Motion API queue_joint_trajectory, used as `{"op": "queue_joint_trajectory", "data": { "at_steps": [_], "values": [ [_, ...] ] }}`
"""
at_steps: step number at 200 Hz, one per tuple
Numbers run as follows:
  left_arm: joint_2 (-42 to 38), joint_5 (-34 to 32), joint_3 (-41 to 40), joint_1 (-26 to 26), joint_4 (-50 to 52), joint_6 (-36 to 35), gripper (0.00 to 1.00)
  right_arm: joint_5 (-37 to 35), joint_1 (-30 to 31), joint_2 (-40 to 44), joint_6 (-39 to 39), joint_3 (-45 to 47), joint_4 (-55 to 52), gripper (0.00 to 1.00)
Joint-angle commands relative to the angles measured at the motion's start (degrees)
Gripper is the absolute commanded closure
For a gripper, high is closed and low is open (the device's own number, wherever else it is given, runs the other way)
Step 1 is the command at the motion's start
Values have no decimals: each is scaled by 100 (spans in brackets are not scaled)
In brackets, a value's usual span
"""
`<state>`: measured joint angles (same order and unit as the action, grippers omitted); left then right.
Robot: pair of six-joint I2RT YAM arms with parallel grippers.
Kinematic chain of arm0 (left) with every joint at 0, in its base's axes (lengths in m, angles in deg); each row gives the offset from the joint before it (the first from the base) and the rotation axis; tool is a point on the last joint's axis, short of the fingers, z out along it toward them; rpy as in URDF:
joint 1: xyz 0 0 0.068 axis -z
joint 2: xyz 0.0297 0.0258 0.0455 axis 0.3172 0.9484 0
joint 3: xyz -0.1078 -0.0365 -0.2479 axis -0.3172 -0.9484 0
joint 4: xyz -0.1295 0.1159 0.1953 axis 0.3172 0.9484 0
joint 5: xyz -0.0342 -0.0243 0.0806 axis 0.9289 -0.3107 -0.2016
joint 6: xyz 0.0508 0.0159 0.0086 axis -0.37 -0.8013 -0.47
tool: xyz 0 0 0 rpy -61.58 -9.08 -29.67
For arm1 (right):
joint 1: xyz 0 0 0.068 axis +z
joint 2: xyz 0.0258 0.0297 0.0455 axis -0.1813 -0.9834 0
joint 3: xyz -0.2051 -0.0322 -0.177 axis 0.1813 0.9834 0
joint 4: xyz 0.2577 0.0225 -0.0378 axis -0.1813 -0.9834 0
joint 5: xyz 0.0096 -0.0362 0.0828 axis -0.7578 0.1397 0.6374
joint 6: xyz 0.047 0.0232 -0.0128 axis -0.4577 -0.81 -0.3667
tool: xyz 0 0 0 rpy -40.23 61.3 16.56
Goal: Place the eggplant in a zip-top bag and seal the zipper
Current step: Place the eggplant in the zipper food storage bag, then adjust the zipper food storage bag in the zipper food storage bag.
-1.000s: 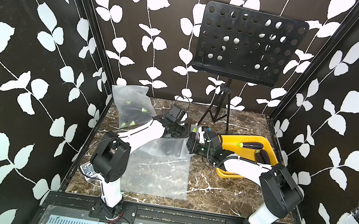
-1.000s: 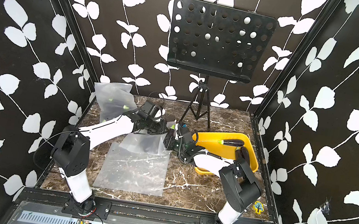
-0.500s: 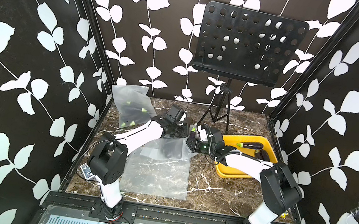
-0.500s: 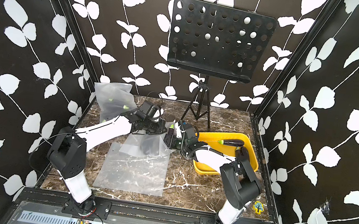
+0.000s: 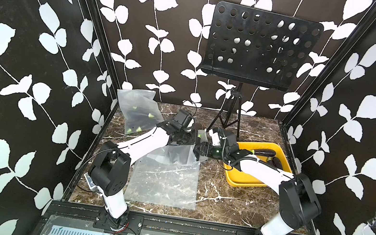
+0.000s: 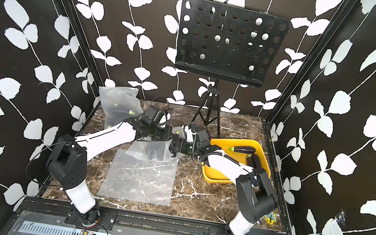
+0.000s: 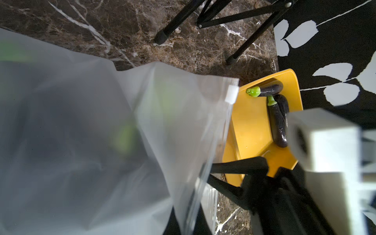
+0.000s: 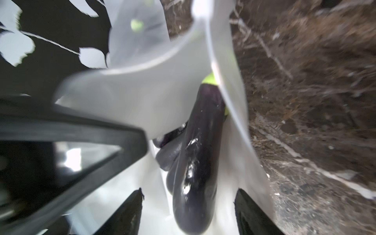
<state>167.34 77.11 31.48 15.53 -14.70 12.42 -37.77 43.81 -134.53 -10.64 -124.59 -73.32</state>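
Closest to the front edge of the desk (image 5: 220, 198) there's a flat bag (image 5: 164, 182), empty and clear of both arms. Right behind it, overlapping its far edge, sits the zip-top bag (image 5: 176, 155), puffed up with its mouth facing the right edge. The left hand (image 5: 200, 136) is clenched on the bag's upper rim and holds that side off the desk. A white slider (image 7: 232, 95) sits at one end of the zip track. The right hand (image 5: 202, 149) is at the mouth, released: its fingers (image 8: 130, 213) stand apart with a gap on each side of the eggplant (image 8: 195, 162).

The right forearm lies across the near-left corner of the yellow tray (image 5: 240, 181) by the right edge, and spare eggplants (image 7: 277, 124) lie at the tray's far end. Further back, a filled bag (image 5: 137, 113) leans in the far-left corner. A music stand (image 5: 263, 46) has its legs near the far edge, just behind both hands.

From above, the frosted plastic hides nearly all of the eggplant. The right wrist view gets it properly: dark purple, glossy, long and slim. It's lying in the bag's mouth, green cap pointing deeper in, blunt end between the fingers.
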Motion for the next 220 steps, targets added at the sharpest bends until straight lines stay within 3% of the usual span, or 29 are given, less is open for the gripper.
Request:
{"op": "queue_joint_trajectory", "data": {
  "at_steps": [1, 36, 61, 77, 121, 163, 192, 220],
  "values": [
    [-141, -35, -76, 8, -34, -113, 100, -13, -221, 681, 30, 213, -109, 30],
    [-101, 12, -42, 8, -80, -94, 100, -314, -570, 979, 237, 484, -660, 37],
    [-75, 21, 16, 8, -53, -116, 100, 101, -485, 688, 402, 491, -316, 58],
    [-57, 51, 29, 10, -53, -96, 100, -9, -264, 460, 565, 307, -365, 74],
    [-101, 47, 20, 2, -49, -127, 100, -197, -124, 40, 387, 258, -115, 69],
    [-154, 45, 11, 3, -35, -181, 100, -84, -120, -161, 110, 340, 204, 99],
    [24, 302, 233, 12, 179, -608, 100, -188, -117, 211, 86, 124, 59, 100],
    [-107, 33, 572, -18, 617, -1279, 100, 92, -95, 383, 87, -306, 39, 100]
  ]
}}
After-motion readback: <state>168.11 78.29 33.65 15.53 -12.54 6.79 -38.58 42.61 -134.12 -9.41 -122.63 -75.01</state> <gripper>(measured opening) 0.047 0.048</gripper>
